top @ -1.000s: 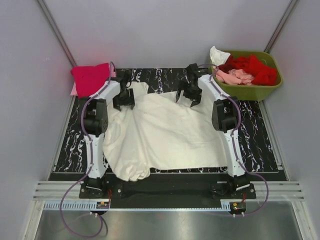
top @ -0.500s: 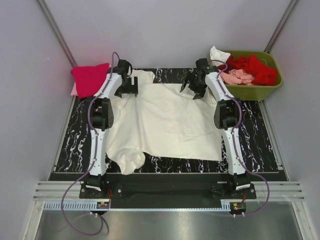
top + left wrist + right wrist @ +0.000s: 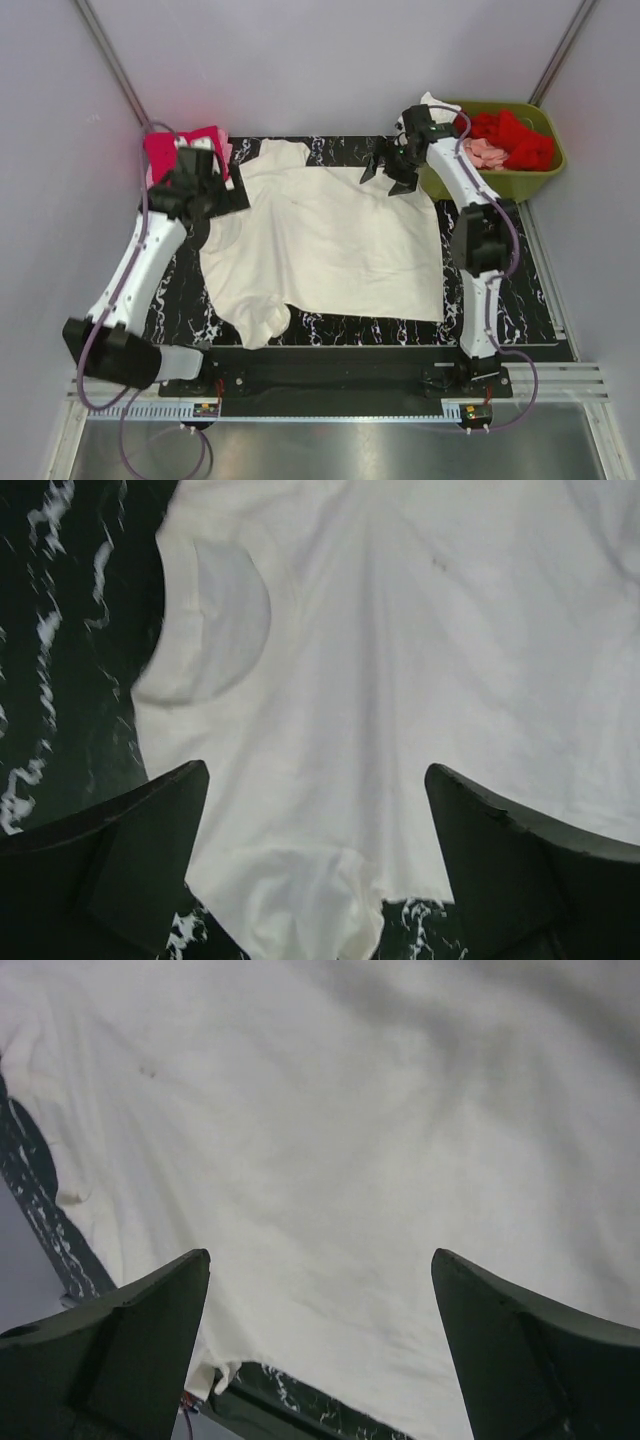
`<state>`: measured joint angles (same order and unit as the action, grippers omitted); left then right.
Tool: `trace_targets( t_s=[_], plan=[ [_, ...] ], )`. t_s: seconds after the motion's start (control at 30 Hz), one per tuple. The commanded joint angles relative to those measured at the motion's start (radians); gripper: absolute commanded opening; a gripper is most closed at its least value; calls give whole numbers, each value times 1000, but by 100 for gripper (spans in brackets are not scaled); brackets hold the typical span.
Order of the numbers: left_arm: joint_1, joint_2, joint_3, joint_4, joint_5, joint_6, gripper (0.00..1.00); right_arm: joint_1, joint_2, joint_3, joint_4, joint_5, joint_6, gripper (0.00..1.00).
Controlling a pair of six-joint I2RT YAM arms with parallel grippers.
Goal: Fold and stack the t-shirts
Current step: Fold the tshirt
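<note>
Surface (image 3: 505,260): black, cream t-shirt (image 3: 330,240) spread on it
Left end effector (image 3: 315,770), right end effector (image 3: 320,1255): both released
Risk: t-shirt's bunched corner may fold crooked

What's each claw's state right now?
Left claw: open, empty, over the tee.
Right claw: open, empty, over the same tee.

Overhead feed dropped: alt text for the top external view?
A cream-white t-shirt lies spread on the black table. Both open grippers hover at its far corners: left gripper by a magenta-red shirt, right gripper by an olive bin of shirts.
</note>
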<state>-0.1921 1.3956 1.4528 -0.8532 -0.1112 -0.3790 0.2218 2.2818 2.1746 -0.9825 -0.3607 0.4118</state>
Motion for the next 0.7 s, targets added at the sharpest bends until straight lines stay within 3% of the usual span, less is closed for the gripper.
trace_targets(
  t_s=[0.0,0.13,0.17,0.3,0.47,0.67],
  plan=[
    [-110,-120,-300,-18,-8,-197,93,56,-323,-234,71,-12,-45,100],
    [-291,-405,-561,19,-39,-420,89,109,-581,-608,214,0,17,100],
    [-353,-435,-600,8,-65,-501,88,123,-634,-750,246,-3,34,100],
    [-450,-570,-782,-38,-96,-661,84,177,-845,-1005,366,-17,117,100],
    [-489,-701,-894,-67,-108,-780,76,203,-949,-1170,378,-23,150,100],
    [-512,-731,-994,-76,-96,-877,70,205,-989,-1184,341,-4,136,100]
  ],
)
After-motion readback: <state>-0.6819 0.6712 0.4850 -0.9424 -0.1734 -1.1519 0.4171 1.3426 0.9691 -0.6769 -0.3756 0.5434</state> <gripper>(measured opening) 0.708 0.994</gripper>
